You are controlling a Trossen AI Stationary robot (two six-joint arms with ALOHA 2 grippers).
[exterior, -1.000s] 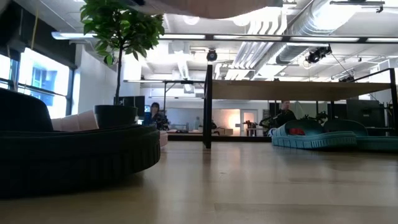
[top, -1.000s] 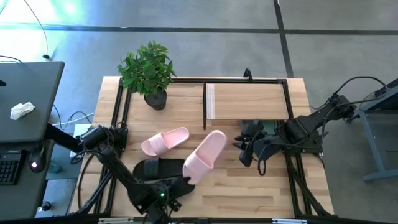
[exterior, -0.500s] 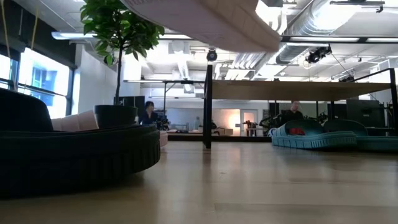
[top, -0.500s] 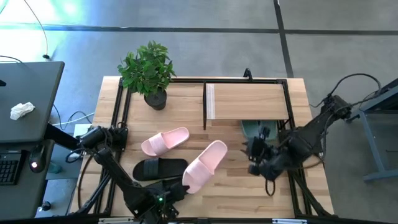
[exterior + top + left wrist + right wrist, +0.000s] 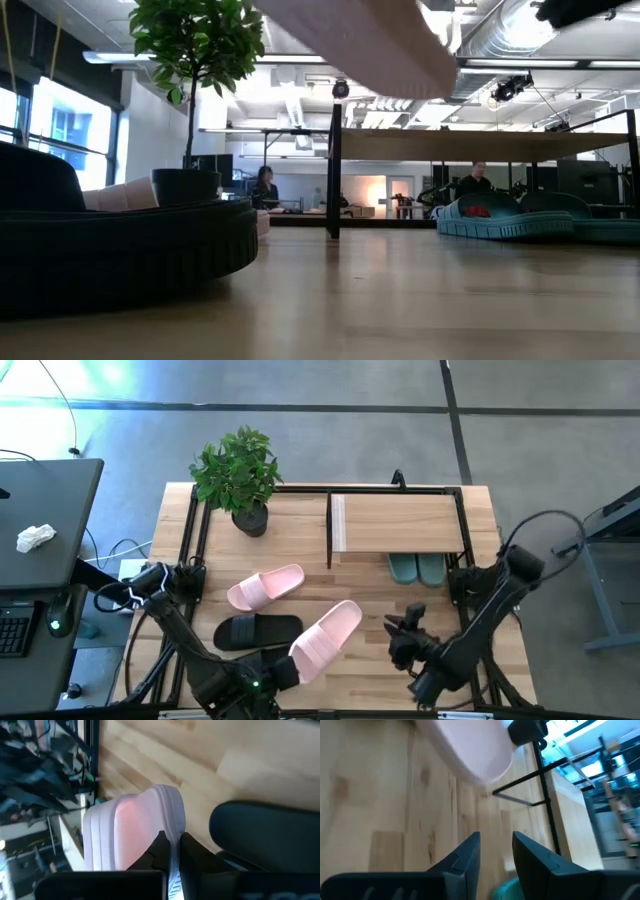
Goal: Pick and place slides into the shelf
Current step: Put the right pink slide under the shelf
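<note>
While the left gripper [image 5: 283, 672] fingers clench the pink slide [image 5: 326, 640], keep it level approaching the shelf [image 5: 398, 522].

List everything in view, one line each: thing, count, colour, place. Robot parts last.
Pink slides: two, pale pink; one lying on the table, one lifted in the left gripper.
Black slides: two, on the table, front left.
Green slides: two, dark green, side by side under the shelf.
Shelf: one, light wood top, black frame, back right of the table.
Potted plant: one, green, dark pot, back left corner.
Table: one, light wood.
People: two, far in the room behind, low view.
Left gripper: jaws shut on the pink slide's end, front edge.
Right gripper: empty, front right.
</note>
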